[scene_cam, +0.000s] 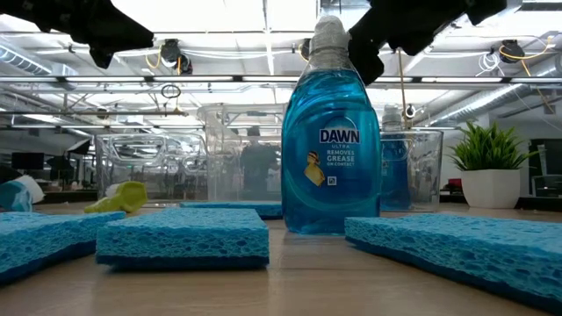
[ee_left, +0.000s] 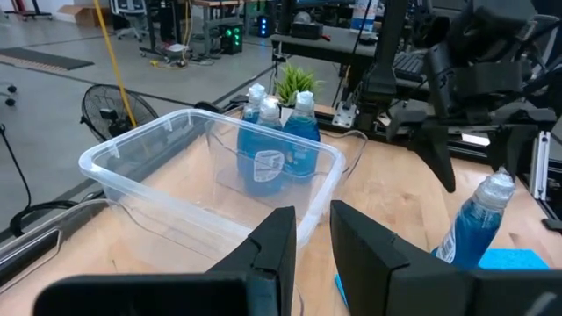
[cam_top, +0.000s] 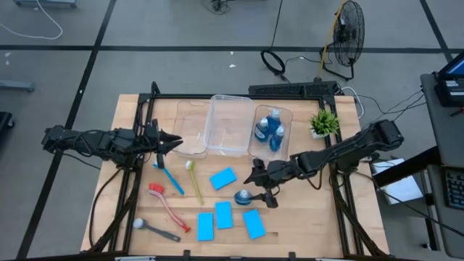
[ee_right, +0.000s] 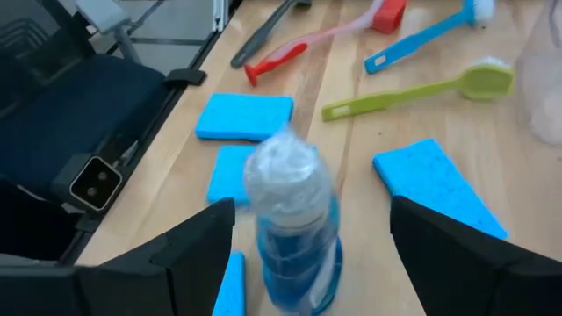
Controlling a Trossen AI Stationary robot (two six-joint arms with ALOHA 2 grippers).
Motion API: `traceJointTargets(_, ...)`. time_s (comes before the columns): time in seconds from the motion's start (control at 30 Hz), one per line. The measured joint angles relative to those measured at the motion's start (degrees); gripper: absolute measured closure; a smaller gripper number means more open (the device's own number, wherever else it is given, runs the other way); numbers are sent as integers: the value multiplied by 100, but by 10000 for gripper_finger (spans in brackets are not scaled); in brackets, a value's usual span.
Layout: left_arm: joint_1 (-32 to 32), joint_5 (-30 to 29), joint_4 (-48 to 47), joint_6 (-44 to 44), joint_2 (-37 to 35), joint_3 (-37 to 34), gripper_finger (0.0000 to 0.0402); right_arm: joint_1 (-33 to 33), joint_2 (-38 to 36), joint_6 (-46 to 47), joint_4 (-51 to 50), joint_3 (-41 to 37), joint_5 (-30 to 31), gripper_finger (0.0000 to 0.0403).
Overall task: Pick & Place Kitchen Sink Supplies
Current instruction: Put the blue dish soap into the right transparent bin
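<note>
A pale wooden tabletop (cam_top: 304, 217) is seen on a grey floor, a fan (cam_top: 346, 32) behind it. The right gripper (cam_top: 251, 190) is held with jaws wide open around an upright bottle (cam_top: 243, 196) near the tabletop's middle, among sponges (cam_top: 223, 177). The left gripper (cam_top: 174, 143) hovers by the bins (cam_top: 228, 123), jaws slightly parted, empty.

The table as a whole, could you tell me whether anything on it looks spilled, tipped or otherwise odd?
Nothing stands out: one bottle stands upright between the open right claw's fingers, three bottles are in a bin, and sponges and brushes lie flat.
</note>
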Motion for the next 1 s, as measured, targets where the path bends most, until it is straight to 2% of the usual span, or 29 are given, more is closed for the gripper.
traceJointTargets(0.37, 0, -15, 1, 36, -1, 0, 325, 60, -2, -35, 318, -4, 11, 110)
traceJointTargets(0.6, 0, -17, 1, 34, 0, 0, 325, 17, 345, -31, 674, -11, 20, 110)
traceJointTargets(1.0, 0, -22, 1, 78, 1, 0, 325, 15, 449, -129, 804, -9, 313, 112)
